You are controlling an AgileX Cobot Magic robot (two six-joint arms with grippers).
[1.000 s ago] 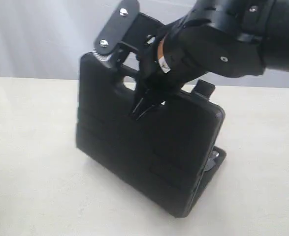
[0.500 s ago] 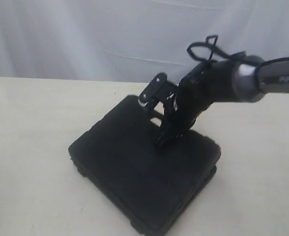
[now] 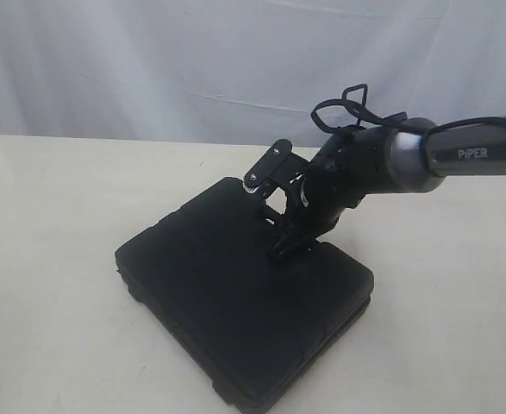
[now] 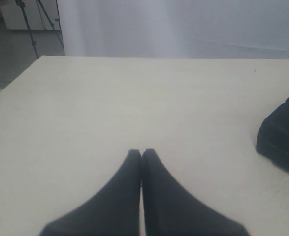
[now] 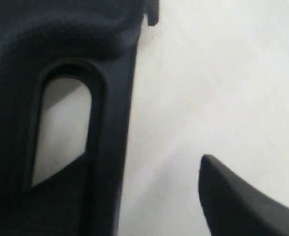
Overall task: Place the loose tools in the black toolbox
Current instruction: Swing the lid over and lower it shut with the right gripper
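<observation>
The black toolbox [image 3: 227,302] lies flat on the table with its two halves folded together. My right gripper [image 3: 283,246] is at its far edge by the slot handle [image 5: 65,123], open. One finger [image 5: 60,196] sits in the slot, the other finger [image 5: 242,201] is outside over the table, and the handle bar runs between them. My left gripper [image 4: 142,155] is shut with nothing in it, over bare table, and a corner of the toolbox [image 4: 282,132] shows off to one side. The knife, pliers, tape roll and tape measure are all out of view.
The cream table [image 3: 54,259] spreads around the box, with a white curtain [image 3: 149,60] behind it. The right arm [image 3: 459,155] reaches in from the right. A tripod [image 4: 31,19] stands beyond the table's edge.
The toolbox's upper half has swung down from nearly upright to flat on the lower half. My right gripper came down with it at the handle edge.
</observation>
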